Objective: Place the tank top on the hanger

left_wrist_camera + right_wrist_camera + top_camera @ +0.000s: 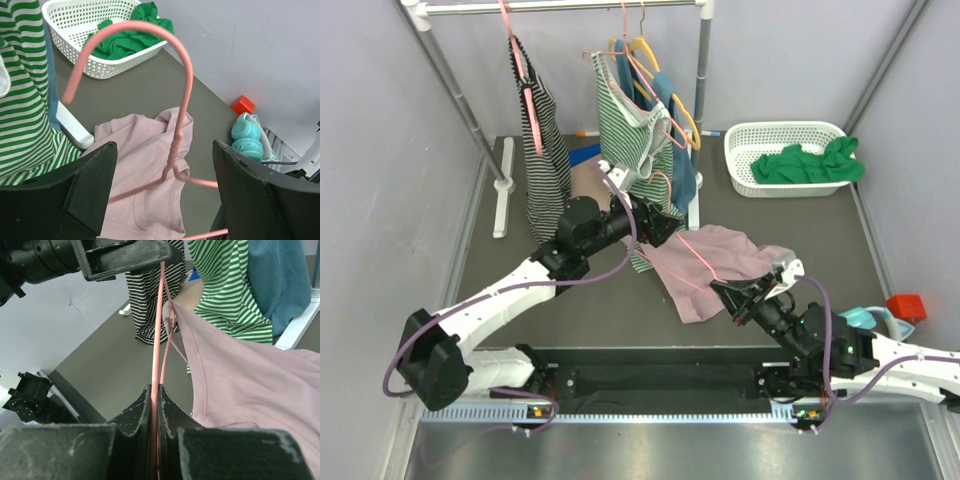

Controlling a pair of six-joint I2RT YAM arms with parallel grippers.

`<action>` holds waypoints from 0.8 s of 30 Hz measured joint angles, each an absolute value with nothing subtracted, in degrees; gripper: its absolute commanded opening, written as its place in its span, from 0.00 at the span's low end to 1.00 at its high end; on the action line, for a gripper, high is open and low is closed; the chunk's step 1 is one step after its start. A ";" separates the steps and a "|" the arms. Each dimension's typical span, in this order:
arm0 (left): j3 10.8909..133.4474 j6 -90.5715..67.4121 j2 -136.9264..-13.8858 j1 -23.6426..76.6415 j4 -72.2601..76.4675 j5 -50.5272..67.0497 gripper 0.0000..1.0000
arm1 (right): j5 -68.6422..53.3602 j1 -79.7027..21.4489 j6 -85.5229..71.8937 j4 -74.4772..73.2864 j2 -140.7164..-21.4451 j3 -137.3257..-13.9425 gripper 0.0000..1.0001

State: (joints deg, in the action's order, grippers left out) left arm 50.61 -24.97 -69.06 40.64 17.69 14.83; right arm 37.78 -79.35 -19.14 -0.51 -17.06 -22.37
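right fingers: bottom centre of the right wrist view, pinched shut on the thin pink hanger wire

hanger: slants up from there toward mid-frame in the top view, hook end poking up between the left fingers

tank top: dusty pink, lying on the table centre-right, with one edge riding up along the hanger wire

left fingers: spread wide, hanger neck sits in the gap, looks like it's touching neither

basket: upper right, green cloth inside

rack: top of frame, striped tops hanging

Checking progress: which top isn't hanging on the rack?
The plain pink tank top, lying on the table; the black-striped top, green-striped top and blue top hang from the rack.
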 measured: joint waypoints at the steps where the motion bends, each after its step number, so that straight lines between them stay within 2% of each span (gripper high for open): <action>1: 50.72 -24.80 -69.47 40.75 17.98 14.61 0.77 | 37.56 -79.35 -19.18 -0.38 -17.43 -22.37 0.00; 4: 51.53 -23.88 -70.85 41.87 18.20 13.87 0.62 | 36.93 -79.35 -19.31 0.23 -18.26 -22.04 0.00; 5: 51.68 -23.51 -71.24 42.24 18.33 13.63 0.48 | 36.73 -79.35 -19.35 0.62 -18.52 -21.82 0.00; 7: 51.75 -22.50 -71.70 43.03 18.44 13.02 0.35 | 36.51 -79.35 -19.57 0.86 -18.76 -21.61 0.00; 8: 51.75 -21.87 -71.79 43.51 18.39 12.53 0.26 | 36.47 -79.35 -19.70 1.10 -18.81 -21.41 0.00; 9: 51.75 -21.23 -71.79 43.99 18.35 12.01 0.12 | 36.47 -79.35 -19.75 1.04 -18.81 -21.32 0.00; 10: 51.75 -19.66 -71.79 44.51 18.28 10.33 0.03 | 36.45 -79.35 -19.81 0.95 -18.79 -21.30 0.00; 11: 51.79 -18.87 -71.79 44.66 18.28 9.02 0.00 | 36.40 -79.35 -19.94 1.13 -18.74 -21.28 0.00; 18: 51.99 -14.24 -71.77 46.57 16.82 3.88 0.00 | 37.95 -79.37 -22.15 0.80 -20.34 -21.04 0.02; 21: 51.99 -11.00 -71.72 47.90 14.98 -0.38 0.00 | 39.29 -79.37 -24.34 -0.25 -23.59 -21.06 0.25; 22: 51.96 -9.82 -71.72 48.58 14.44 -2.02 0.00 | 39.46 -79.37 -24.64 -0.58 -24.16 -21.06 0.52; 24: 51.83 -7.92 -71.61 49.87 13.91 -5.10 0.00 | 39.94 -79.37 -25.61 -1.54 -25.89 -21.12 0.81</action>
